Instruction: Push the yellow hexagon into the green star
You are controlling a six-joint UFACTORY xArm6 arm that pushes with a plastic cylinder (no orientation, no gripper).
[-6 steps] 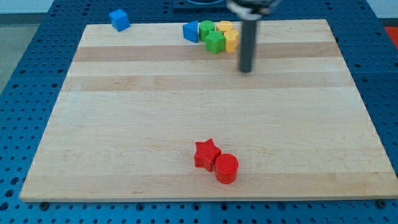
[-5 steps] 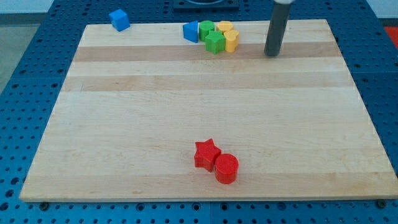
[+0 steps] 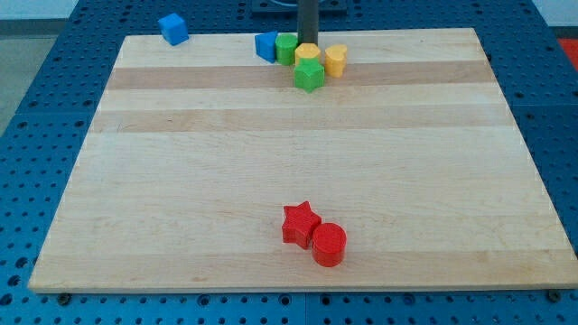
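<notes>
My tip stands at the view's top, just behind a yellow block and touching it or nearly so. That yellow block rests against the top side of the green star. A second yellow block sits just to the right of both. The first of the two yellow blocks is the hexagon. A green block and a blue block lie to the left of my tip.
A blue cube sits at the board's top left edge. A red star and a red cylinder touch each other near the view's bottom centre. The wooden board lies on a blue perforated table.
My tip moved from the right of the cluster to behind it. One yellow block slid down-left against the green star, which shifted downward. The green and blue blocks moved slightly left.
</notes>
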